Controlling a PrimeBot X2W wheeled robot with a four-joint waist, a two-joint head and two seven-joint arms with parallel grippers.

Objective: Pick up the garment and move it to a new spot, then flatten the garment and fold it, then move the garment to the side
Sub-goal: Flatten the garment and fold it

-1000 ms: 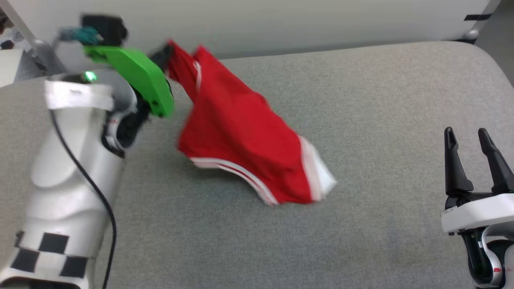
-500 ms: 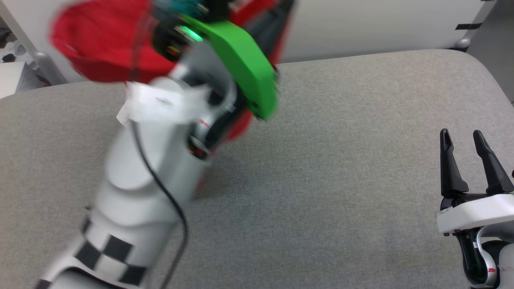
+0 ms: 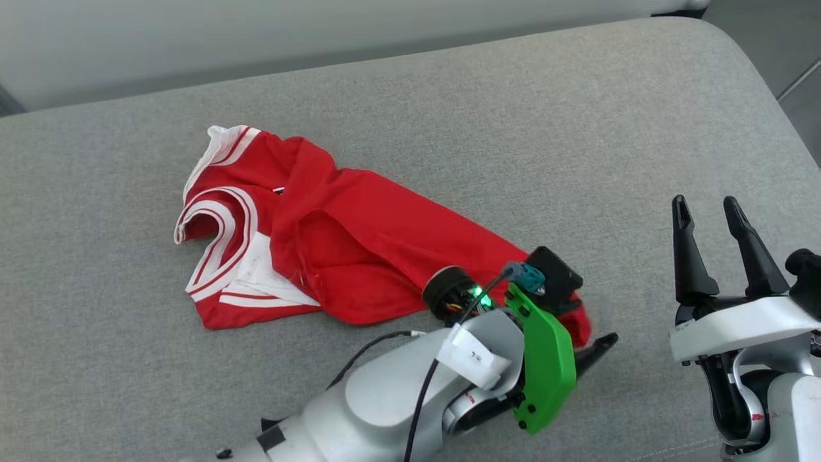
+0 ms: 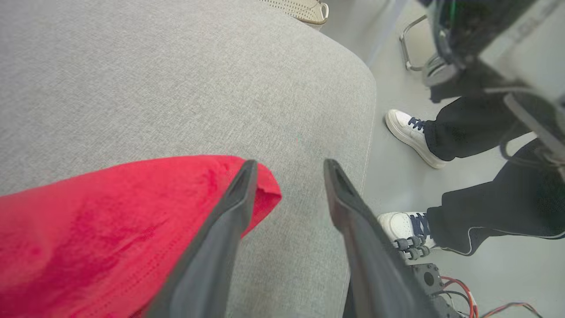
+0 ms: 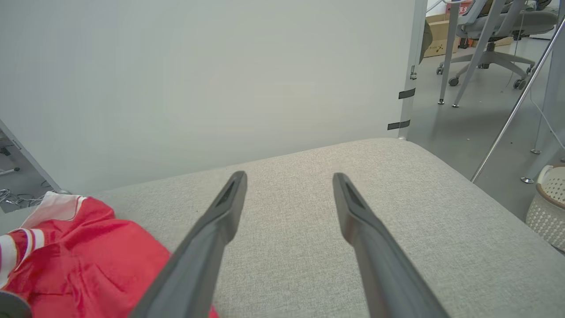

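Note:
The garment [image 3: 359,244] is a red T-shirt with white striped trim, lying crumpled on the grey padded table [image 3: 577,128]. Its collar and sleeve end points left, and a red corner reaches right. My left gripper [image 3: 593,340] is low over that right corner. In the left wrist view the left gripper [image 4: 289,163] is open, with bare table between its fingers. The garment [image 4: 110,221] runs under the left-hand finger. My right gripper [image 3: 705,204] stands open and empty at the lower right, apart from the cloth. The right wrist view shows the right gripper [image 5: 289,175] and the garment [image 5: 88,260] at lower left.
The table's rounded edge [image 4: 368,132] is close beyond the left fingers. A person's feet in white sneakers [image 4: 410,134] stand on the floor beside it. A pale wall backs the table. A white basket [image 5: 547,207] and an office chair [image 5: 490,26] are off to the right.
The left arm swung the garment up and across, then down to the table. Its gripper has gone from shut on the cloth to open. The head camera has shifted too.

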